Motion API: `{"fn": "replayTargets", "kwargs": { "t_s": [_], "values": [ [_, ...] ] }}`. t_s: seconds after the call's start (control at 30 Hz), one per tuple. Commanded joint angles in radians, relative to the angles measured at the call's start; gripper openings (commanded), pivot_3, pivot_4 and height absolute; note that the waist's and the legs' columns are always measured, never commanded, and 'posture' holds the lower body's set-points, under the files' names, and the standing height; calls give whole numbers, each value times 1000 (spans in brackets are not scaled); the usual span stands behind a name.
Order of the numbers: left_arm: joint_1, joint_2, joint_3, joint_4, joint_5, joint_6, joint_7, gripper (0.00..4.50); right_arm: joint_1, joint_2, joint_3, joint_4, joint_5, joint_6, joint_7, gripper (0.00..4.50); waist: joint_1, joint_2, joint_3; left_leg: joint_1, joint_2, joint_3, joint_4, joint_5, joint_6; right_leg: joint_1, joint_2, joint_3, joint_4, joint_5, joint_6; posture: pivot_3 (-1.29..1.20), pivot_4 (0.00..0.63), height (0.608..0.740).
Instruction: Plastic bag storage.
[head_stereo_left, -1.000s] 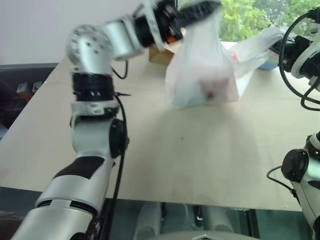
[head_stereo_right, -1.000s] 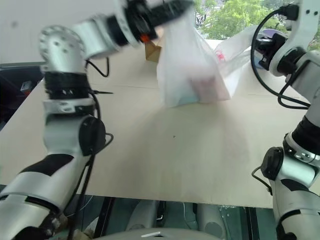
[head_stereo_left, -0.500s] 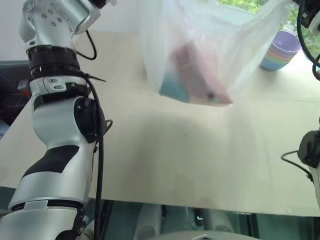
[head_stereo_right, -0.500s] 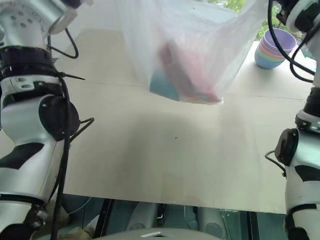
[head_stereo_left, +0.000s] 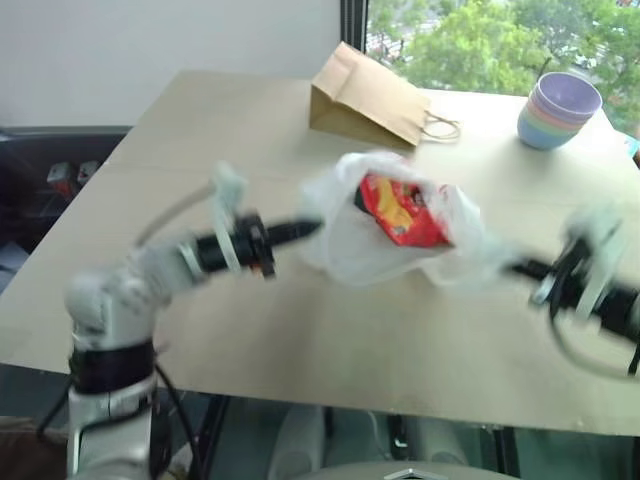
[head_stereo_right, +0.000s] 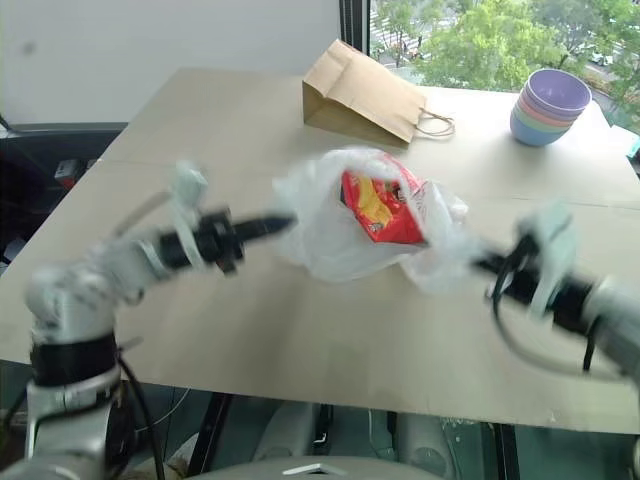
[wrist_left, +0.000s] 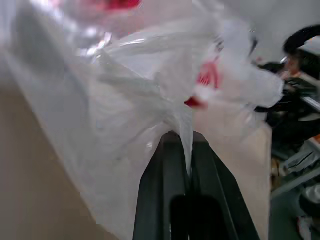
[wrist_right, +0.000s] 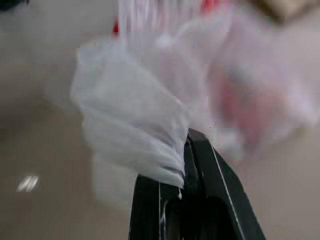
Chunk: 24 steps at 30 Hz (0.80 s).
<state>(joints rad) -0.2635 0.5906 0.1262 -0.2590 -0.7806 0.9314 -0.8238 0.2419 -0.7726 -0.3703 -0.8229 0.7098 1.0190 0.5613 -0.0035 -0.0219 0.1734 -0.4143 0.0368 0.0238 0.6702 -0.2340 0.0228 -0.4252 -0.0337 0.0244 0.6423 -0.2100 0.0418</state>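
The translucent white plastic bag (head_stereo_left: 350, 240) sits low over the middle of the table, its mouth spread wide. A glossy red snack packet (head_stereo_left: 400, 212) shows inside it. My left gripper (head_stereo_left: 305, 230) is shut on the bag's left edge, and the left wrist view shows film pinched between its fingers (wrist_left: 170, 170). My right gripper (head_stereo_left: 515, 268) is shut on the bag's right edge, with bunched film (wrist_right: 145, 135) caught between its fingers (wrist_right: 205, 175).
A brown paper bag (head_stereo_left: 365, 98) with handles lies on its side at the back of the wooden table (head_stereo_left: 330, 350). A stack of pastel bowls (head_stereo_left: 558, 110) stands at the back right. A window with trees is behind the table.
Both arms have dropped from high up to just above the table, bringing the bag down with them. The bag's mouth is now spread open sideways, showing the red packet.
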Motion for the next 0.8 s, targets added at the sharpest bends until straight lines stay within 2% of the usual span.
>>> {"fn": "replayTargets", "kwargs": {
  "t_s": [0.03,0.13,0.3,0.33,0.4,0.53,0.57,0.63,0.67,0.7,0.73,0.8],
  "values": [
    [29,-11,-50,68,153,-202,4,39,42,1,114,102,-240,-235,-44,0,-8,-4,-2,2,1,-1,1,0,0,2,0,-1,0,0,0,0,150,740],
    [19,-47,-96,170,263,-334,32,39,-24,49,178,279,-382,-386,-118,0,-19,-2,-4,15,3,-2,0,-3,-5,12,-8,-1,-8,0,0,0,150,740],
    [-72,-118,-93,232,290,-426,31,39,-207,121,197,477,-477,-574,-157,0,-19,-3,-3,11,2,2,-2,-3,-4,10,-15,-10,-11,2,0,0,150,740],
    [-97,-128,-92,253,298,-444,31,39,-242,127,204,515,-491,-615,-148,0,-15,-3,-3,11,1,2,-1,-1,1,10,-13,-10,-10,8,3,0,150,740],
    [-134,-144,-82,271,289,-449,34,39,-291,130,207,566,-502,-653,-127,0,-7,-2,-3,11,-2,6,-3,-3,4,9,-9,-9,-9,10,0,0,150,740],
    [-92,-97,-39,198,236,-458,-42,39,-254,84,187,521,-466,-680,-8,0,0,-1,-4,-1,0,5,-3,-8,6,-2,-5,-9,-9,10,2,0,150,740],
    [-68,-83,-19,166,207,-449,-59,534,-226,84,167,495,-448,-678,6,552,0,0,-4,-4,1,6,-4,-9,6,-6,-4,-8,-9,10,2,0,150,740],
    [-16,-59,14,104,181,-447,-70,1162,-164,88,130,446,-418,-685,30,1292,0,0,-4,-7,1,7,-4,-10,8,-9,-4,-8,-10,9,3,0,150,740],
    [13,-51,36,69,168,-449,-66,1590,-130,91,107,411,-394,-684,44,1650,0,0,-4,-9,1,7,-4,-11,8,-10,-4,-8,-11,8,3,0,150,740],
    [37,-43,52,42,162,-451,-61,2110,-102,94,86,378,-368,-677,56,2235,0,0,-4,-10,1,7,-4,-11,8,-11,-5,-7,-11,8,3,0,150,740],
    [69,-31,73,10,151,-451,-64,2464,-69,96,57,335,-334,-665,67,2539,0,0,-4,-10,2,7,-3,-11,9,-10,-5,-7,-11,8,4,0,150,740],
    [131,-10,110,-42,152,-465,-58,3389,8,93,-8,241,-250,-634,105,3535,-1,0,-4,-9,2,8,-1,-11,9,-10,-5,-6,-11,8,4,0,150,740]
  ]
}}
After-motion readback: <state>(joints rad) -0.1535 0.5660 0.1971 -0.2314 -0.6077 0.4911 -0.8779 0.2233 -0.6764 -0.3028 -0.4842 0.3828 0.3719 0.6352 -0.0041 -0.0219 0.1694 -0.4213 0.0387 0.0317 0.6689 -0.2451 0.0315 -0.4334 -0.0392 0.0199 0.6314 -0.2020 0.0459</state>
